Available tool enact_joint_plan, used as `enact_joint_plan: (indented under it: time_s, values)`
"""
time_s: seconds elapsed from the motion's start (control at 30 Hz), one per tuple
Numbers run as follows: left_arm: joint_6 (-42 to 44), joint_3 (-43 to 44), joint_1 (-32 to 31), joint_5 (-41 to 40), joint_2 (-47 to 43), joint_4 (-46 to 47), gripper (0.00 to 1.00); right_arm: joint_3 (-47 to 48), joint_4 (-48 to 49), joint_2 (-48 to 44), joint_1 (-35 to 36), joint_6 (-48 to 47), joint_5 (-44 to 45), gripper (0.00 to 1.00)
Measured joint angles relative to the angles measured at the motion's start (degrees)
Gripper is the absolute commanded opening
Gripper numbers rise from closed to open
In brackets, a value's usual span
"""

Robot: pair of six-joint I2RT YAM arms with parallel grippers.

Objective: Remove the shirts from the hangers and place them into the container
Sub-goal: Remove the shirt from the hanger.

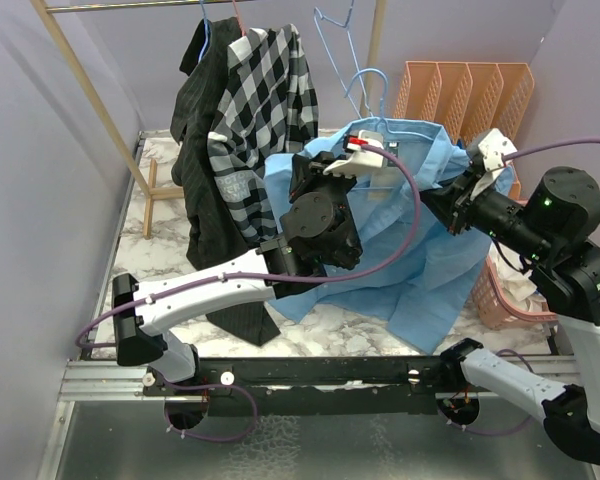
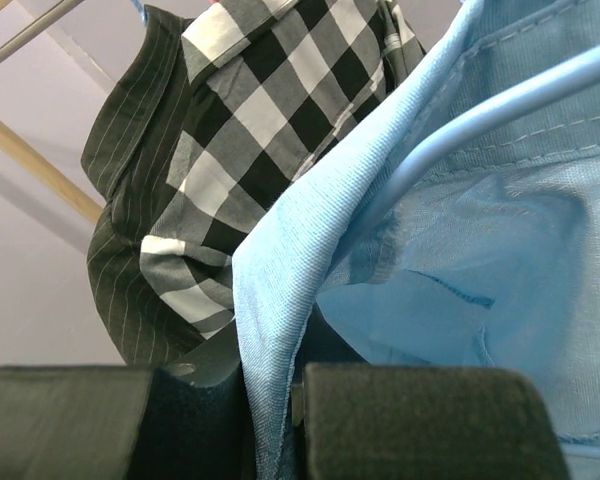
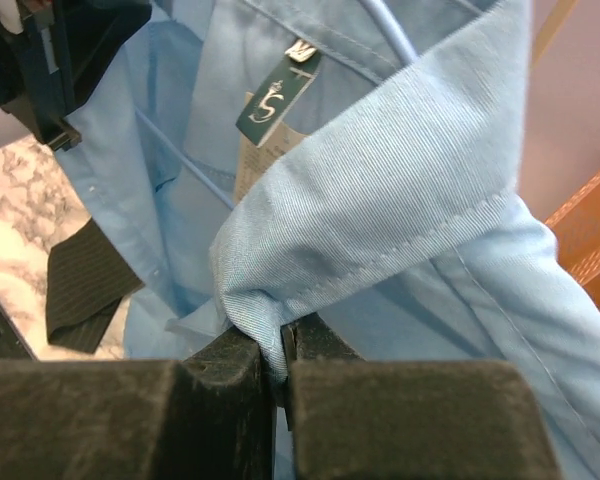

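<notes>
A light blue shirt hangs spread between my two grippers, still on a light blue wire hanger. My left gripper is shut on the shirt's front edge, with the hanger wire just above. Over on the other side, my right gripper is shut on the collar; fabric is pinched between its fingers. The checked shirt and the black pinstriped shirt hang on the rack behind. The salmon container sits at the right, mostly hidden by my right arm.
A wooden rack post slants up at the back left. Empty wire hangers dangle from the top bar. A peach file organizer stands at the back right. Purple walls close in on both sides of the marble table.
</notes>
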Motion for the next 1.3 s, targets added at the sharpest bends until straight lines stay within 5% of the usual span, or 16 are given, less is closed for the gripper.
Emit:
enact_joint_plan:
  time_s: [0.1,0.17,0.27,0.57,0.9,0.97,1.1,1.3]
  values:
    - [-0.2,-1.1,0.1,-0.3,-1.4,0.5,0.0,0.0,1.6,-0.5,0.0,-0.1,1.4,0.07]
    - [-0.4,-2.4,0.1,-0.6,-2.4,0.7,0.0,0.1,1.7,-0.9,0.0,-0.5,2.2,0.52]
    - [-1.0,-3.7,0.3,-1.3,-3.4,0.8,0.0,0.1,1.5,-1.9,0.0,-1.2,1.8,0.81]
    - [-1.6,-3.9,0.5,-2.8,-3.5,0.8,0.0,1.3,1.3,-2.5,0.0,0.1,-5.5,0.85]
    - [-2.4,-3.9,0.5,-3.1,-3.4,0.8,0.0,1.8,2.2,2.3,0.0,3.0,-5.0,0.76]
    - [-2.6,-3.9,0.5,-3.1,-3.3,0.8,0.0,1.8,2.7,3.3,0.0,3.6,-4.9,0.65]
    - [-3.0,-3.9,0.5,-3.2,-3.0,0.8,0.0,1.8,3.3,4.8,0.0,4.4,-3.8,0.06]
    - [-3.6,-4.8,0.5,-3.6,-3.0,1.0,0.0,2.1,3.3,5.2,0.0,4.0,5.8,0.01]
